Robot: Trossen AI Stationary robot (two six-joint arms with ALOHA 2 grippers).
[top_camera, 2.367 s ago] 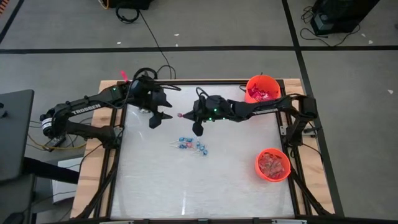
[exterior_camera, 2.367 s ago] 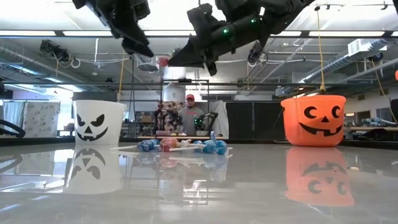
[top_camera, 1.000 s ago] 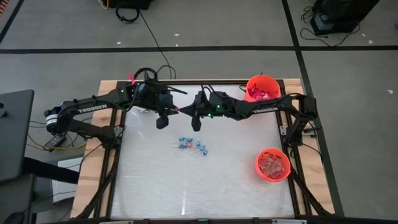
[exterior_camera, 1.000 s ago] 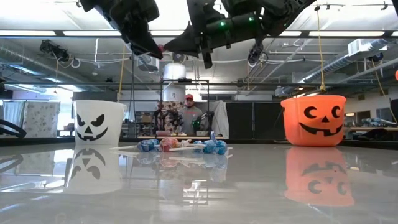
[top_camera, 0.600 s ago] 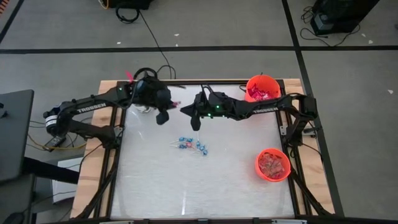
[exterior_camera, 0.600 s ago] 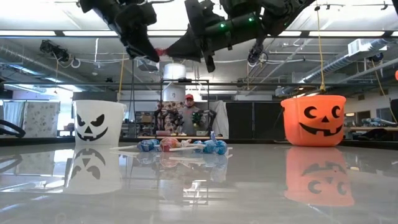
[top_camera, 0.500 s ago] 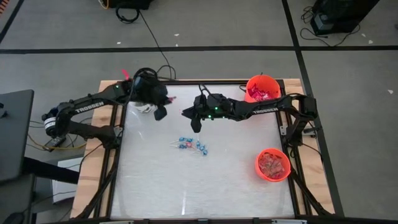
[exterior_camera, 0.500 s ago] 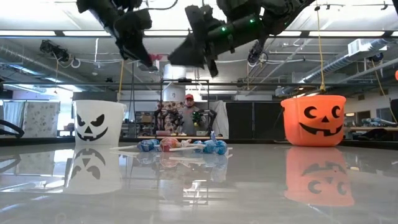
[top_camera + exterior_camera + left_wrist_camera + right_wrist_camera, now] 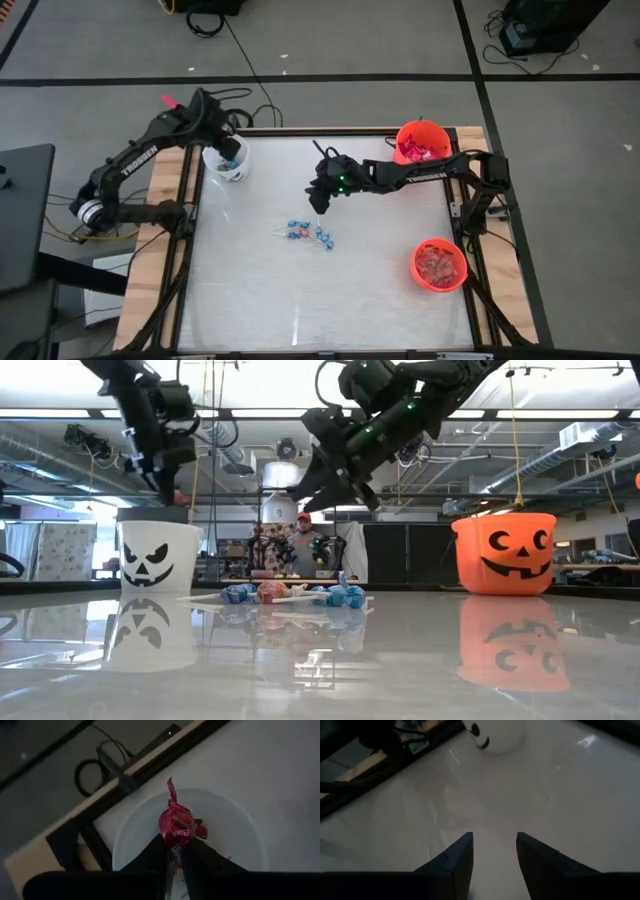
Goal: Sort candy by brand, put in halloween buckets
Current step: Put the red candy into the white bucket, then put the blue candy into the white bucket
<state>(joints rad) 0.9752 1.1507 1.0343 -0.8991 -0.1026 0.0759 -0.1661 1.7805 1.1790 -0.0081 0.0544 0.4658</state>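
My left gripper (image 9: 229, 152) hangs over the white halloween bucket (image 9: 228, 166), which stands at the table's far left corner. It is shut on a pink wrapped lollipop (image 9: 176, 822). My right gripper (image 9: 318, 203) is open and holds nothing, above the table's far middle. A small heap of blue and red candy (image 9: 307, 233) lies on the table in front of the right gripper. One orange bucket (image 9: 421, 143) with red candy stands at the far right. Another orange bucket (image 9: 440, 264) stands at the near right. My left gripper pinches the lollipop between its two fingertips, just below the wrapped head (image 9: 173, 849). The fingers slant down from above. The pink head sticks out past the fingertips, clear of everything, over the white bucket's opening (image 9: 225, 825).
The white bucket (image 9: 158, 555) and the far orange bucket (image 9: 503, 553) show their jack-o'-lantern faces in the low view. A wooden frame (image 9: 178, 200) borders the white tabletop. Cables lie on the floor beyond the far edge. A person sits in the room behind the table.
The two grippers met over the table's far middle with the pink lollipop between them. My right gripper let go, opened and tipped downward. My left gripper kept the lollipop, swung toward the table's far left corner while turning, and now hangs over the white bucket.
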